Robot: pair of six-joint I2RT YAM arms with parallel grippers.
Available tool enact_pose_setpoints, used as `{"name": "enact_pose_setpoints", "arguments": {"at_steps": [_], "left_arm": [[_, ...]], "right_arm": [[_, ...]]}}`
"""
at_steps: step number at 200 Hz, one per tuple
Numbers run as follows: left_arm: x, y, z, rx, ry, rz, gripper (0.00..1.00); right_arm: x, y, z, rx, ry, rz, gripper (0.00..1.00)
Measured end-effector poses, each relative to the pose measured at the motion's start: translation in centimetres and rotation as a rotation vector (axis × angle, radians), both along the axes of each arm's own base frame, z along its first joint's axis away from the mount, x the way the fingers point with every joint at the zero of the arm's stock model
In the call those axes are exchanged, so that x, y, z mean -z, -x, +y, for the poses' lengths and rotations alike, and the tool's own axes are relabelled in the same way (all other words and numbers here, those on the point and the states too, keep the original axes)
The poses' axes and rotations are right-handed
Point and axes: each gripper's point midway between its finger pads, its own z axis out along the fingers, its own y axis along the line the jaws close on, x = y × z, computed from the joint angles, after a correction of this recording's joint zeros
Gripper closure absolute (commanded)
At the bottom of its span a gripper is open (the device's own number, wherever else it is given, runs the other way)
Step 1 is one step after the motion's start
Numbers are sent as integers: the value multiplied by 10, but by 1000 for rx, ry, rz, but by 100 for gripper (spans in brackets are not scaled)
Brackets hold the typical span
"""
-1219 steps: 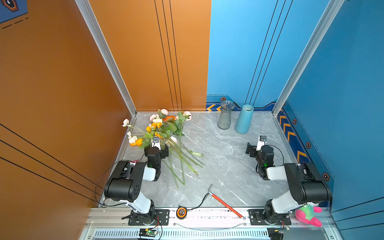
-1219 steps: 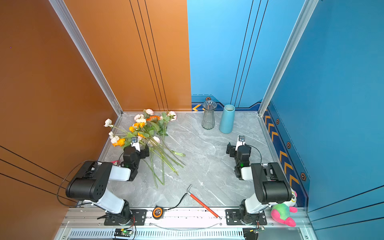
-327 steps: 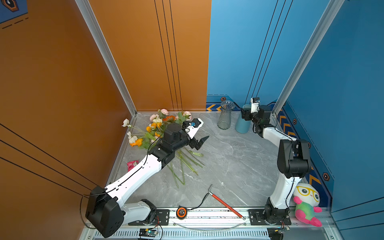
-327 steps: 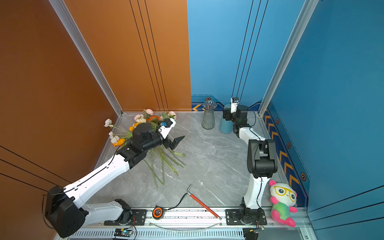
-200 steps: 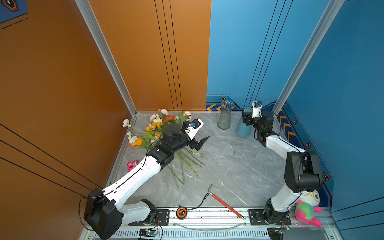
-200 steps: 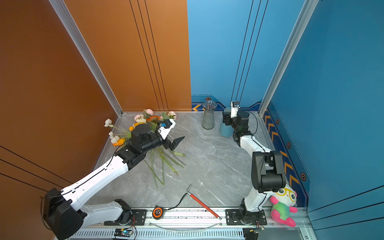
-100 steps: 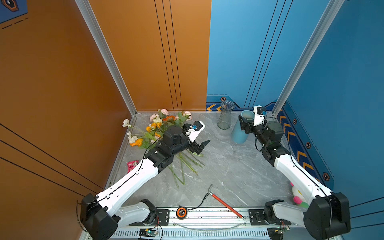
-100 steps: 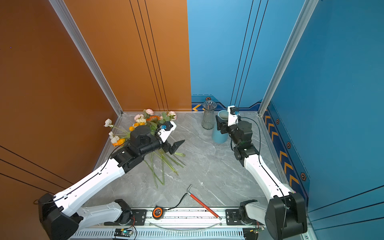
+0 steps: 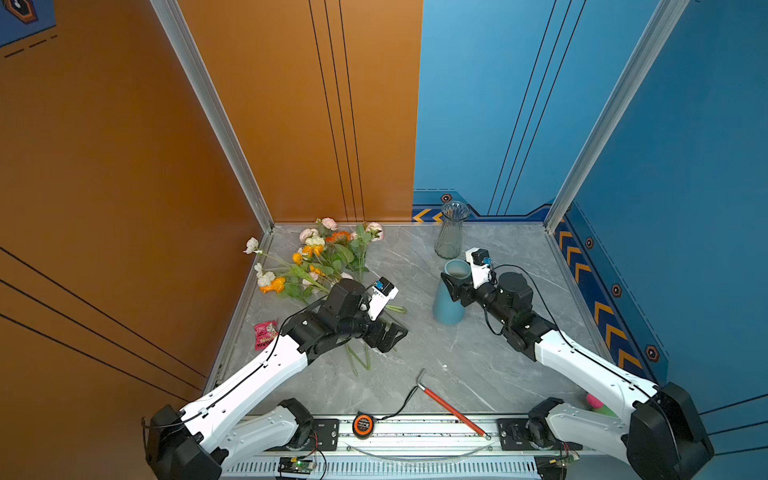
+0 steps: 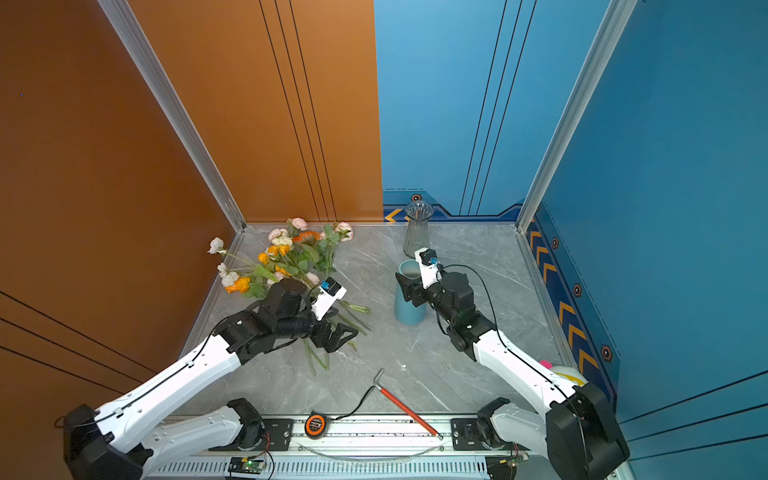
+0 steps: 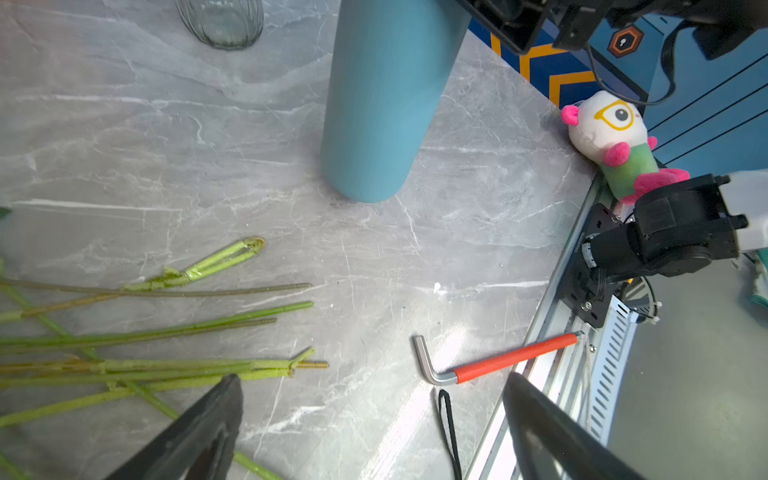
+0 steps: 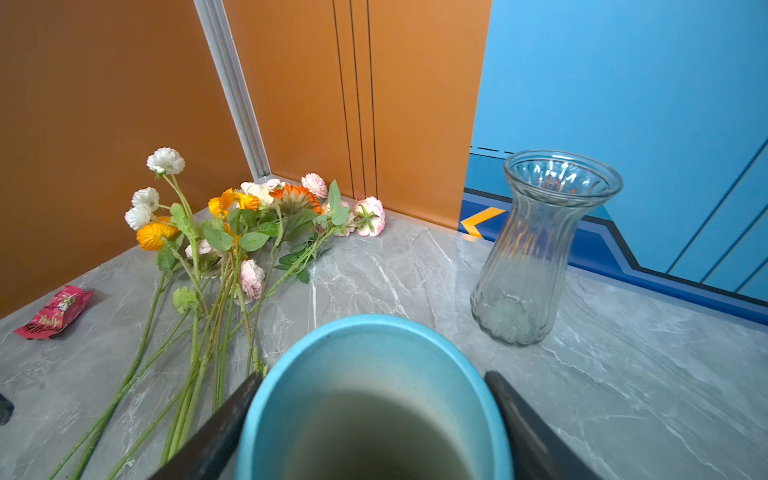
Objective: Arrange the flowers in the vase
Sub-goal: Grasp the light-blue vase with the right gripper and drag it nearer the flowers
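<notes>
Step in hand: by my reading, placing the blue vase mid-table while the other arm lines up for a first stem.
Doing it well, vase: set the base flat on the marble tabletop, clear of the cut stem ends and within the left arm's reach. Hold on near the rim so it cannot tip when a stem goes in.
Doing it well, stem: the stems lie crossed and bunched, so come down on a single outer one close to its cut end. A grab at the bundle would likely drag its neighbours.
Clutter to avoid: the red-handled hex key lies nearest the front rail, apart from the stems.
Left gripper: jaws spread wide and holding nothing. It hangs well above the stem ends without touching them, as the left wrist view shows.
Right gripper: clamped on the blue vase, one finger on each side of its outer wall just below the rim. Whether the base rests on the tabletop I cannot tell.
Flowers: all lying flat on the tabletop, blooms toward the back-left corner by the orange wall, none in any vase.
Glass vase: upright and empty at the back wall, just beyond the blue vase, untouched.
</notes>
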Motion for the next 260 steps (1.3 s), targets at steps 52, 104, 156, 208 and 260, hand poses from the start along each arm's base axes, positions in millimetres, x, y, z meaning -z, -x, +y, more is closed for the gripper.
{"name": "enact_pose_setpoints", "arguments": {"at_steps": [52, 104, 156, 208, 260], "left_arm": [[-2, 3, 3, -23, 18, 20, 2], [0, -3, 9, -80, 28, 53, 2], [1, -7, 13, -110, 33, 77, 2], [0, -8, 13, -114, 32, 80, 2], [-3, -14, 17, -134, 36, 77, 2]], "right_arm": [[20, 0, 30, -46, -5, -11, 59], [27, 10, 49, -95, 18, -19, 58], [34, 9, 48, -85, 29, -16, 56], [34, 6, 48, -74, 14, -34, 25], [17, 4, 42, -42, -21, -106, 0]]}}
